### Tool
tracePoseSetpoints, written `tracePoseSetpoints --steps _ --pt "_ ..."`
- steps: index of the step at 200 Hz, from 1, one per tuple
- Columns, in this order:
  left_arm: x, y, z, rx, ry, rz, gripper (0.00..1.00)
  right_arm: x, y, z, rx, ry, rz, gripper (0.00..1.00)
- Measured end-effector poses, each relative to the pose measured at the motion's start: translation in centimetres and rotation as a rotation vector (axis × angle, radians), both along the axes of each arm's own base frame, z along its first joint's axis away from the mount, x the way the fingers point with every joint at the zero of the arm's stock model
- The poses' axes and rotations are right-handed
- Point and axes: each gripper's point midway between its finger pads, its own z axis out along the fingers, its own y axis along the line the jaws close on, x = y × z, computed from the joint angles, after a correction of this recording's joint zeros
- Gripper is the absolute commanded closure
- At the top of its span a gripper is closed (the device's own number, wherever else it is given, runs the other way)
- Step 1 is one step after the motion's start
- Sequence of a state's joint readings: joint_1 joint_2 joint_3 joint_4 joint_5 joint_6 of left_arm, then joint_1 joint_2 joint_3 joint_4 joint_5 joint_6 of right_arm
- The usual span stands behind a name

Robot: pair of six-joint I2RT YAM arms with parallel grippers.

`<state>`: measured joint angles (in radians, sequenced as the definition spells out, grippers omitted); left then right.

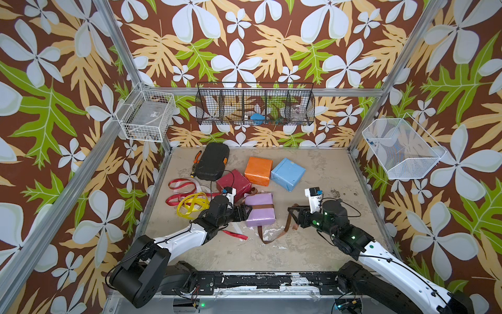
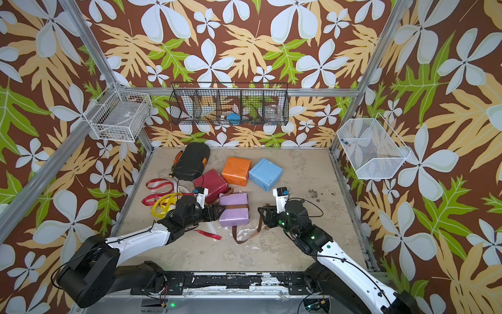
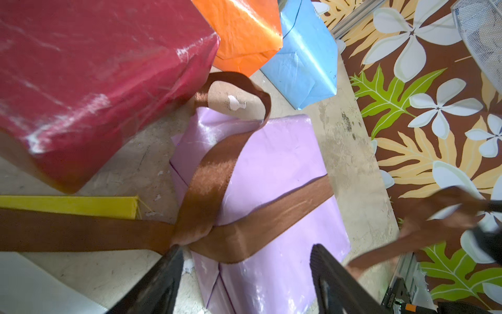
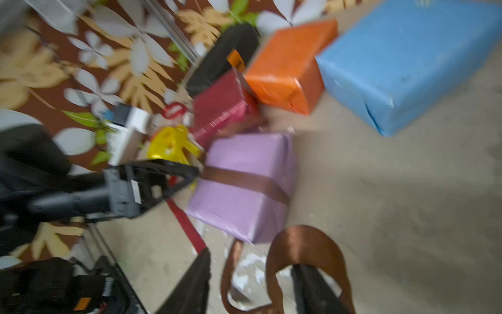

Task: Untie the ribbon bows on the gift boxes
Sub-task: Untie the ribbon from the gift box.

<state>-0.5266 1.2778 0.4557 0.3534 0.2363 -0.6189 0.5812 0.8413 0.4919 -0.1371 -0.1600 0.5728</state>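
The lilac gift box (image 1: 258,221) (image 3: 271,163) lies mid-table with a brown ribbon (image 1: 260,208) (image 3: 206,190) crossed over it and knotted at its left edge. My left gripper (image 1: 245,211) (image 3: 245,248) stands open at that knot, one fingertip touching it. The ribbon's long tail (image 1: 271,239) trails over the floor to my right gripper (image 1: 291,216) (image 4: 252,261), which is open, with the brown ribbon (image 4: 301,239) looped over one finger. Dark red (image 1: 233,183), orange (image 1: 258,170) and light blue (image 1: 288,172) gift boxes sit bare behind.
Loose red (image 1: 180,187) and yellow (image 1: 191,208) ribbons lie in a heap at the left, and a red strip (image 1: 236,235) lies under my left arm. A black tool case (image 1: 213,163) sits at the back left. Wire baskets (image 1: 255,104) hang on the walls.
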Motion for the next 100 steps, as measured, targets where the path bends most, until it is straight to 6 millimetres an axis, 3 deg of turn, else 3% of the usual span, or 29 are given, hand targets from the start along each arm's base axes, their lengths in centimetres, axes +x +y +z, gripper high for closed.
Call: tracePoseSetpoints --steps 14,27,50,100 --pt "0.0 0.0 0.0 0.002 0.001 0.003 0.22 -0.2 -1.3 -3.0 -0.106 0.091 -0.041 0.11" --pt "0.2 0.1 0.0 0.005 -0.001 0.010 0.21 -0.1 -2.1 -4.3 -0.195 0.140 -0.060 0.07" --pt "1.4 -0.4 1.4 -0.002 -0.023 0.015 0.20 0.7 -3.0 -4.6 -0.308 0.173 -0.083 0.00" --pt "5.3 -3.3 6.2 -0.038 -0.131 -0.031 0.14 0.8 -2.5 -5.7 -0.473 0.261 0.010 0.00"
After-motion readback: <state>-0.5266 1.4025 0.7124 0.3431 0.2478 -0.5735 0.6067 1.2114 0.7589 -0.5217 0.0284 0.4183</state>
